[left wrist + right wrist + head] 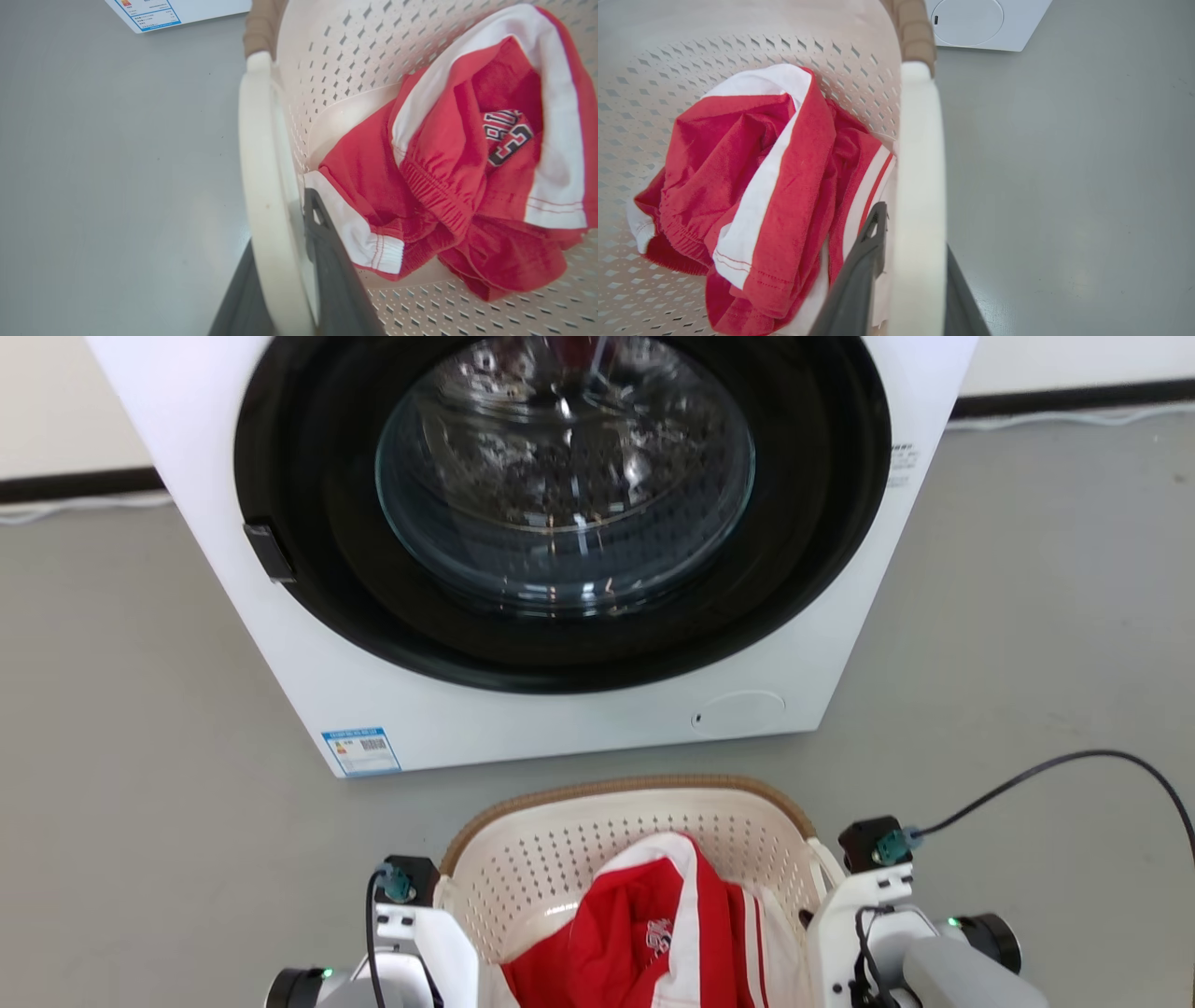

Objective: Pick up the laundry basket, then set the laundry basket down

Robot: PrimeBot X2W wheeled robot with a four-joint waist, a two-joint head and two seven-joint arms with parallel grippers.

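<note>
Both white handles on the cream, holey laundry basket are gripped tight, left hand and right hand.

Your small cream plastic laundry basket, rounded-rectangular with perforated walls and a brown woven-look rim, stands upright low in the head view. Its far side is near the foot of the white washing machine, with grey floor between them. You cannot tell whether its base touches that floor. It holds a crumpled red garment with white stripes and a dark printed crest, heaped toward the near side. Its white loop handle on the left is pinched between the jaws of your left gripper, and the matching handle on the right sits between the jaws of your right gripper.
</note>
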